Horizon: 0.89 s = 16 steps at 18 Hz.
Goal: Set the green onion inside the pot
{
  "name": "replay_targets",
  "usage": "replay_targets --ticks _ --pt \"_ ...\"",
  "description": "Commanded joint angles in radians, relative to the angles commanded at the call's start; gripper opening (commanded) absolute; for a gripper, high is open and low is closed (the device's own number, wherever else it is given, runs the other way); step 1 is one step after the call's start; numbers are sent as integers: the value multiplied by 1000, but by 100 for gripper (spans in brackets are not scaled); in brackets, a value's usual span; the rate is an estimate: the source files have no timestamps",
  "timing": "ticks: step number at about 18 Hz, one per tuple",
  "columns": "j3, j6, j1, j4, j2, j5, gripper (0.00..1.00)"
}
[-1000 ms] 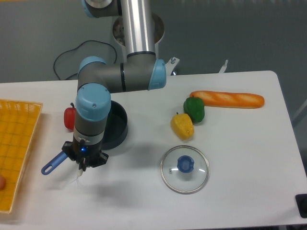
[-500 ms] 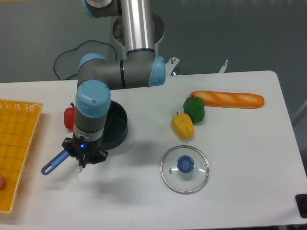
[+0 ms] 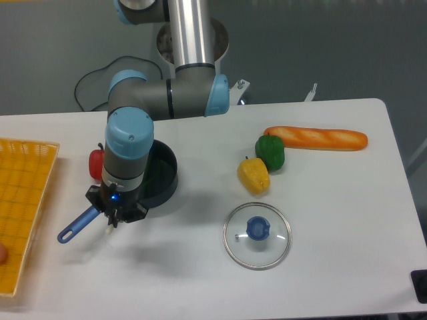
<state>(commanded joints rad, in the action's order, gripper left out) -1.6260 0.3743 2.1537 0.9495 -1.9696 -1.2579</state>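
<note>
The end effector (image 3: 113, 215) hangs just in front of the pot (image 3: 158, 175), right by the pot's blue handle (image 3: 75, 227). A sec ago it sat a bit more to the front; now it is closer to the pot, at about the same height. A small white bit sticks out under it, prob the bulb end of the green onion (image 3: 108, 230). The green leaves can't be seen, the arm hides them. Before, the white bit looked longer; now it looks tucked close under the end effector. So it seems the end effector has hold of the onion, w/ its fingers closed on it, but the fingers are too dark and small to see well, so that's a guess. For the task this is good: the onion seems picked up, and the pot is right next to it, open, w/ nothing seen in the part that shows. Next move is prob to open about where it is and let the onion go. The long leaves could catch on the rim or flop out. The glass lid (image 3: 257, 235), yellow pepper (image 3: 253, 175), green pepper (image 3: 270, 152), bread (image 3: 317, 138), red thing (image 3: 97, 165) and yellow tray (image 3: 20, 200) have not moved.
</note>
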Motion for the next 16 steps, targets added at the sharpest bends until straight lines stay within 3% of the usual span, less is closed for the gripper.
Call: replay_targets --ticks 4,5,6,7,8,11,16 --pt "-6 12 0 0 5 0 20" --pt "-5 20 2 0 5 0 31" --pt "-3 40 2 0 5 -2 50" --pt "-5 66 3 0 5 -2 62" --pt "-3 77 3 0 3 -2 67" --pt "8 75 5 2 -2 -3 97" --pt "32 71 8 6 -2 -11 100"
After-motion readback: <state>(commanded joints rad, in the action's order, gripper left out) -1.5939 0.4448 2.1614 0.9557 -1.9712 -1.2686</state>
